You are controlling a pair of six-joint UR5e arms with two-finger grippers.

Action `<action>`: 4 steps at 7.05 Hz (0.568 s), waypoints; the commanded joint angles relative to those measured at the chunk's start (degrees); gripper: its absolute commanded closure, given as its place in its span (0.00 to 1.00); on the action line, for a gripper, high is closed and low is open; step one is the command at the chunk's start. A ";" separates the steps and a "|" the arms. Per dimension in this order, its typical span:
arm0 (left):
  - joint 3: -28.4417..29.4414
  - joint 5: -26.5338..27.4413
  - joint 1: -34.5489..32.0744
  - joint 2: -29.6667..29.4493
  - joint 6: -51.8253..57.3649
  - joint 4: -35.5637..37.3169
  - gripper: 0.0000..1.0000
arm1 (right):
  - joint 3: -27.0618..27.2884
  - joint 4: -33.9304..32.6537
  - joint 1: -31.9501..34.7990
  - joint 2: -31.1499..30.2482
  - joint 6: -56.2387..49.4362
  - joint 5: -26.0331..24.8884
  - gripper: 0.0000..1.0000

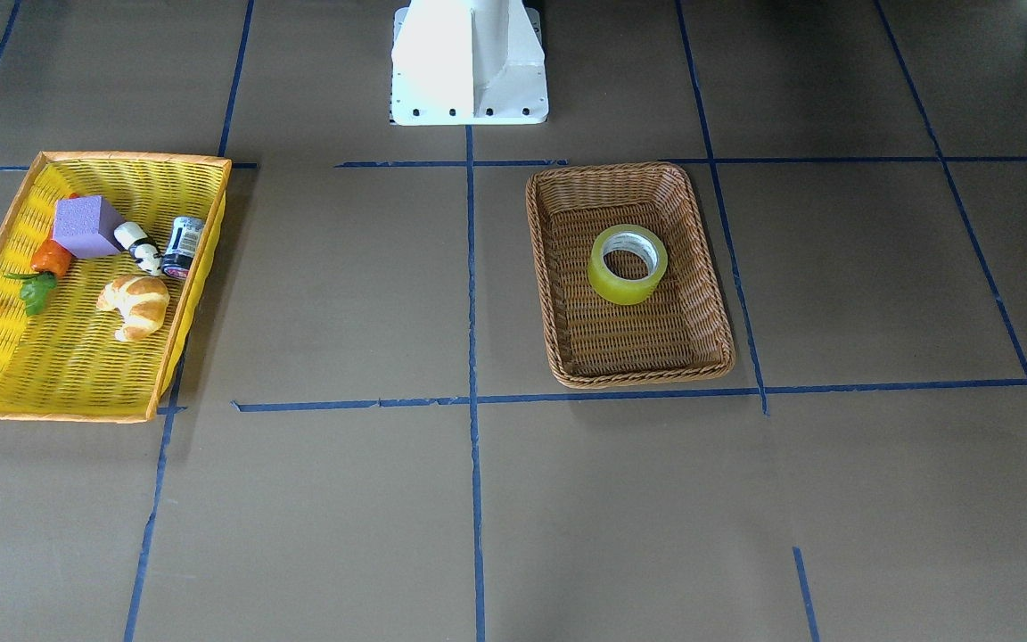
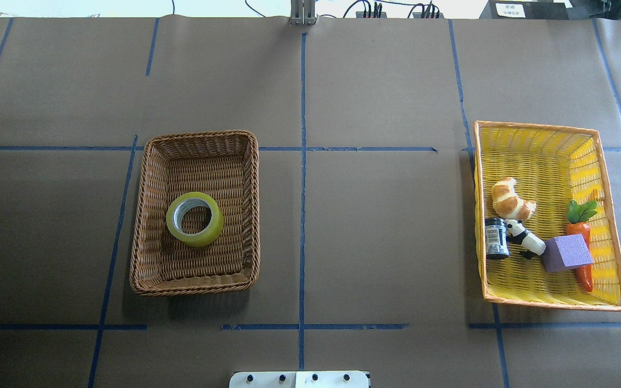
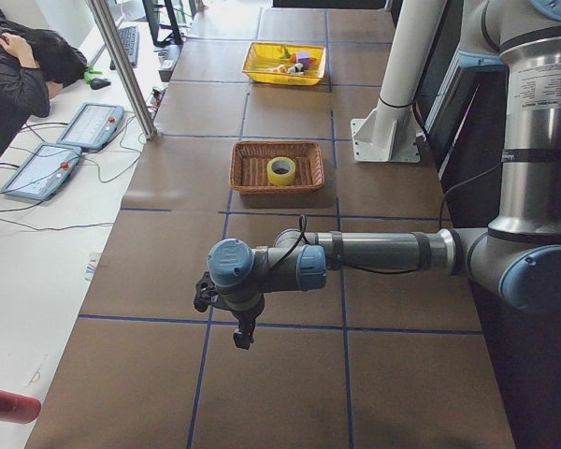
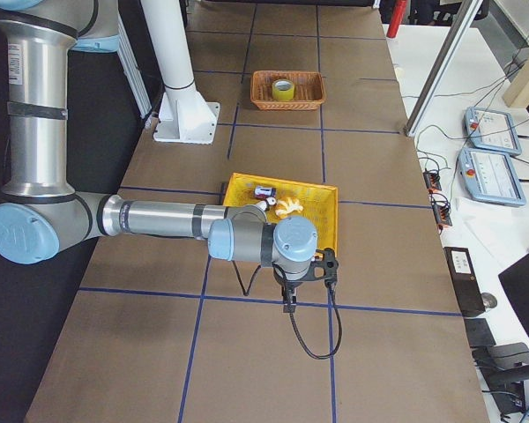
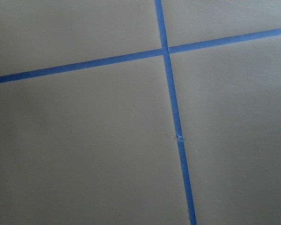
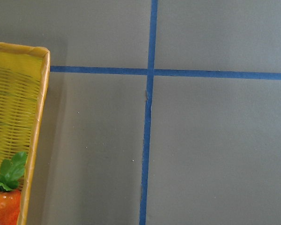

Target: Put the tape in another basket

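The yellow-green tape roll (image 1: pixel 628 264) lies flat in the middle of the brown wicker basket (image 1: pixel 638 379), and the overhead view shows the tape (image 2: pixel 194 219) in that basket (image 2: pixel 192 288) too. The left gripper (image 3: pixel 244 335) shows only in the exterior left view, hanging above bare table well short of the basket (image 3: pixel 243 166). The right gripper (image 4: pixel 288 304) shows only in the exterior right view, beside the yellow basket (image 4: pixel 326 220). Both are open. Neither wrist view shows any fingers.
The yellow basket (image 2: pixel 553 304) with orange rim holds a croissant (image 2: pixel 511 199), a small dark can (image 2: pixel 497 238), a panda figure (image 2: pixel 526 242), a purple block (image 2: pixel 566 252) and a carrot (image 2: pixel 582 242). Its corner and the carrot (image 6: pixel 4 206) show in the right wrist view. The white robot base (image 1: pixel 469 62) stands behind the baskets.
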 commanded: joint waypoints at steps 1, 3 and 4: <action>-0.07 0.00 0.00 0.00 -0.07 -0.01 0.00 | 0.02 0.00 0.05 -0.07 -0.02 0.00 0.00; -0.07 0.00 0.00 0.09 -0.07 -0.01 0.00 | 0.28 0.09 0.49 0.28 0.07 0.09 0.00; -0.07 0.00 0.00 0.09 0.02 -0.01 0.00 | 0.28 0.09 0.49 0.37 0.07 0.09 0.00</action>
